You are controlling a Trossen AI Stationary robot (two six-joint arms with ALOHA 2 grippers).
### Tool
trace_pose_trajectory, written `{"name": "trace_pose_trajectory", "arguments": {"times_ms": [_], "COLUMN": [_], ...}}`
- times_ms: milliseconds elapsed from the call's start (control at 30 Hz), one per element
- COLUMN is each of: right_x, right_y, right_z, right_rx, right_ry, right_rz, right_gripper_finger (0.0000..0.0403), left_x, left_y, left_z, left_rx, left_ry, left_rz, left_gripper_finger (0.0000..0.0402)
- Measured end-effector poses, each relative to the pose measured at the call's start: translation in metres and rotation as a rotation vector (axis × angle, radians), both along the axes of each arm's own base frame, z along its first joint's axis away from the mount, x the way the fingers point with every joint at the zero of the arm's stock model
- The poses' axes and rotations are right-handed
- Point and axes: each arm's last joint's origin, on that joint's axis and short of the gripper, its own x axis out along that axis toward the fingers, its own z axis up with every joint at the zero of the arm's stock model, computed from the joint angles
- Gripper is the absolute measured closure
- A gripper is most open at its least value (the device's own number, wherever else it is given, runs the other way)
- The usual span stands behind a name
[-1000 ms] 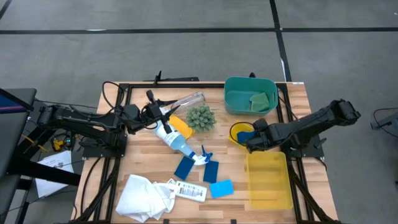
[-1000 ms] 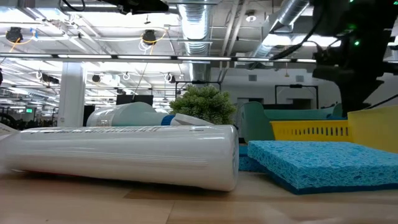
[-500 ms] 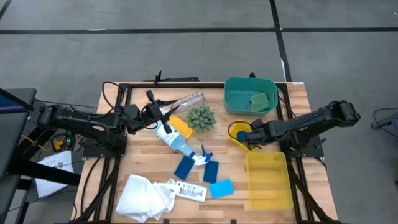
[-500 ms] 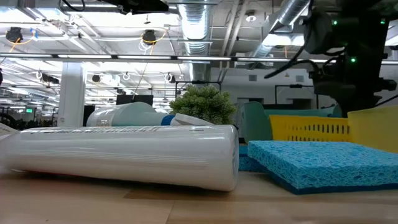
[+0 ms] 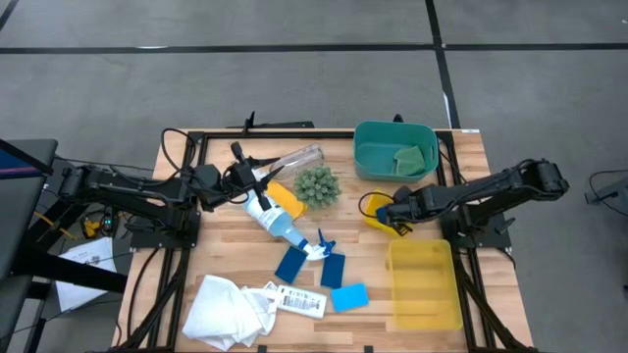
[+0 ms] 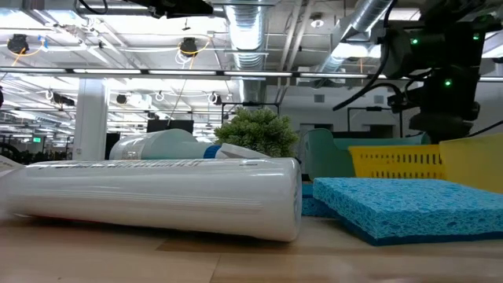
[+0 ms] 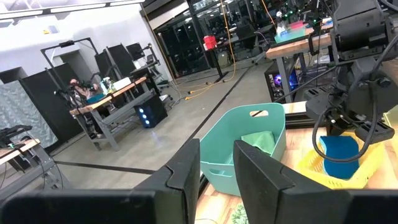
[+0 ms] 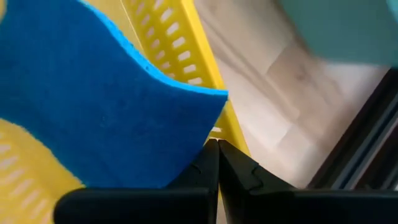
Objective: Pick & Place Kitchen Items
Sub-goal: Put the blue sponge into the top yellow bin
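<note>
In the right wrist view the blue sponge (image 8: pixel 93 93) runs off the picture's edges — its full outline cannot be told. From the low view a white tube (image 6: pixel 157 192) hides most of the desk behind it; the spray bottle (image 6: pixel 169 147) shows only partly.

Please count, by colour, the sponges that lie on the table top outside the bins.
Blue sponges: 3
Yellow sponge: 1
Total: 4
</note>
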Motion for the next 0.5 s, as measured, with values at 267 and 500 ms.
{"name": "trace_pose_trajectory", "arguments": {"times_ms": [267, 500], "right_x": [0.005, 0.013], "right_y": [0.000, 0.003], "right_z": [0.011, 0.027], "right_rx": [-0.074, -0.124], "right_ry": [0.040, 0.062], "right_rz": [0.131, 0.265], "right_gripper_finger": [0.0402, 0.0402], "left_x": [0.000, 0.000], "left_y": [0.000, 0.000], "left_z": [0.000, 0.000], "left_rx": [0.000, 0.000], "left_ry": [0.000, 0.000], "left_rz": [0.000, 0.000], "left_gripper_finger": [0.0309, 0.0309]}}
